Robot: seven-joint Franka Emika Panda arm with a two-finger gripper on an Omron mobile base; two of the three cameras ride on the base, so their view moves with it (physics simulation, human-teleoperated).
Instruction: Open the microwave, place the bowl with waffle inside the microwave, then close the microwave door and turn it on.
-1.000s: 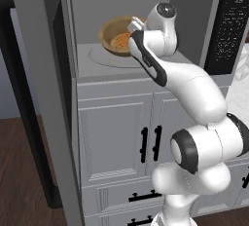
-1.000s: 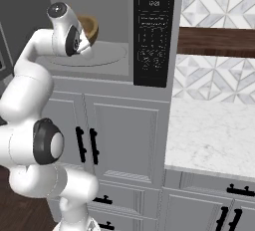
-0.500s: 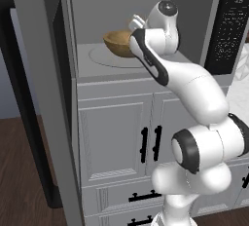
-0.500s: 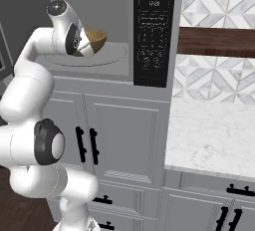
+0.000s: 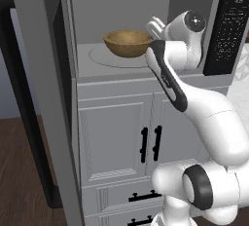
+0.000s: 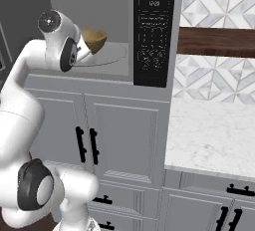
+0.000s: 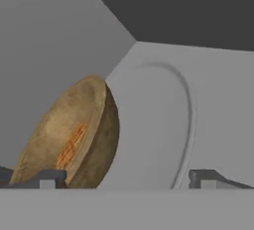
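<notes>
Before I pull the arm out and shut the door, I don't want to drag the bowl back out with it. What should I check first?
1. Microwave door swung wide open, clear of the arm: ok.
2. Bowl inside the microwave, upright on the turntable: ok.
3. Waffle in the bowl: ok.
4. Hand open, fingertips spread wide: ok.
5. Bowl wall out from between the fingertips: not ok. In the hand view it sits just inside the left one.
6. Fingertip touching the bowl rim: cannot tell.
</notes>
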